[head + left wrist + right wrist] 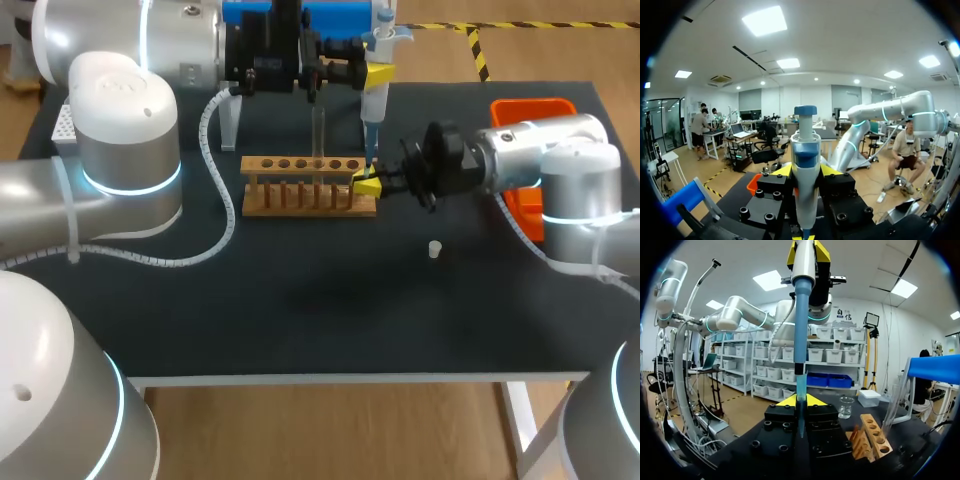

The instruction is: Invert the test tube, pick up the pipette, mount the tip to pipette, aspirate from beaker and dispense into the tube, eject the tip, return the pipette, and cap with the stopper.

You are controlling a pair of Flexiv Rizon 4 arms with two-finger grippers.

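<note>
1. left gripper (805, 171) clamped on pipette (805, 150), held upright;
2. right gripper (801, 401) closed on tip (801, 386), beside rack (300, 197);
3. test tube (318, 135) upright in rack; stopper (434, 249) on table (300, 300).

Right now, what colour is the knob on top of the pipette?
Blue. The pipette knob shows best in the left wrist view.

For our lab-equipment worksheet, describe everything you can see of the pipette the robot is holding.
The pipette stands upright above the table, beside the end of the wooden rack. It looks plastic: a blue plunger button on top, a white body with a blue band, then a slim blue shaft narrowing to a paler, translucent tip. The left gripper clamps its body from both sides. The right gripper closes on the tip at its lower end.
</note>
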